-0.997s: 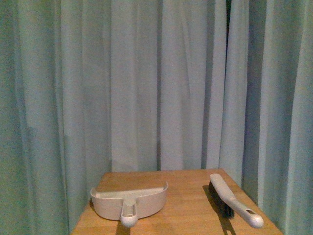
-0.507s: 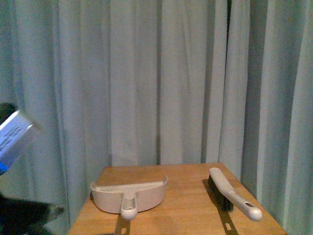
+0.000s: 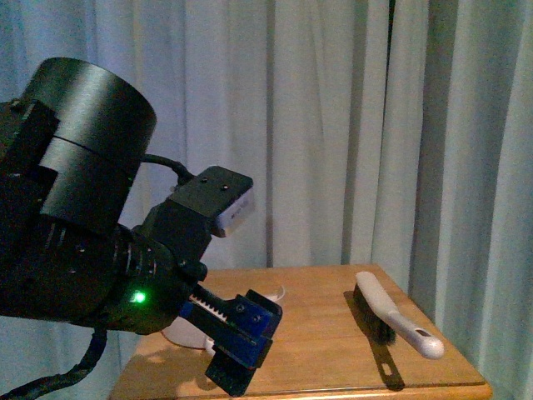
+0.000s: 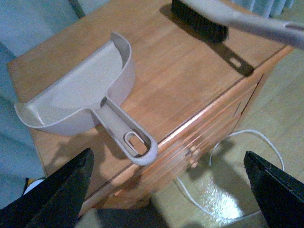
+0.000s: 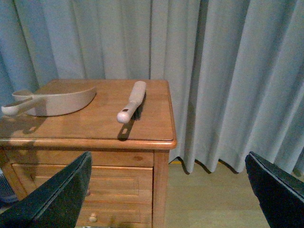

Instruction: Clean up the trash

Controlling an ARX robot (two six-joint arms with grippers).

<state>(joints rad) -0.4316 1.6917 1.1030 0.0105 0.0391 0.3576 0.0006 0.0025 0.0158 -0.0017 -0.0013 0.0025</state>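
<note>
Well, both pairs of jaws gape wide and empty, the left arm [image 3: 83, 250] hovering over the dustpan [image 4: 80, 95] on the worktop [image 4: 180, 80], brush [image 4: 202, 23] well apart from it; gripping the dustpan's handle looks next.

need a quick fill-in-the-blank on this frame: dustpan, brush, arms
1. On the cabinet, the brush lies to the robot's ____ of the dustpan.
2. In the front view, only the ____ arm shows.
3. The left gripper hangs above the dustpan's handle with its jaws ____.
4. The brush rests with its bristles facing ____.

Missing words: right; left; open; down.
</note>
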